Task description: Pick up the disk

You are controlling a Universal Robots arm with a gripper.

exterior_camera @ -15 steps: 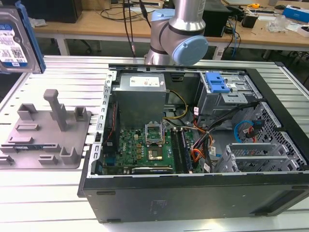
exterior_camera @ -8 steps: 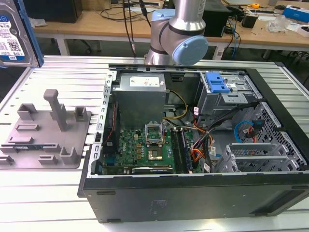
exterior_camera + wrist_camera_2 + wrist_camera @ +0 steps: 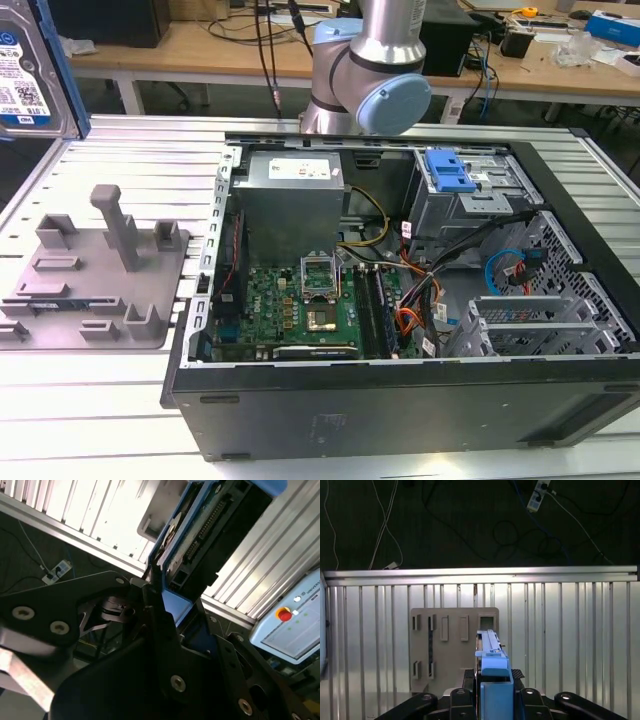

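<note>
The disk [image 3: 22,75] hangs at the top of the exterior view's left, raised well above the table, its blue-and-white label and a blue side rail showing. In the first wrist view the disk [image 3: 492,652] stands edge-on between the black fingers of my gripper [image 3: 495,680], which is shut on its blue rail. The second wrist view has the disk [image 3: 200,530] reaching away from my gripper [image 3: 167,605], connector edge showing. Directly beneath it lies the grey fixture [image 3: 452,645].
The grey moulded fixture [image 3: 100,285] with its upright post rests on the slatted metal table [image 3: 150,150]. An open computer case [image 3: 400,310] with a blue drive caddy [image 3: 447,170] takes up the exterior view's right. The arm's base [image 3: 365,70] stands behind the case. A pendant [image 3: 290,622] lies nearby.
</note>
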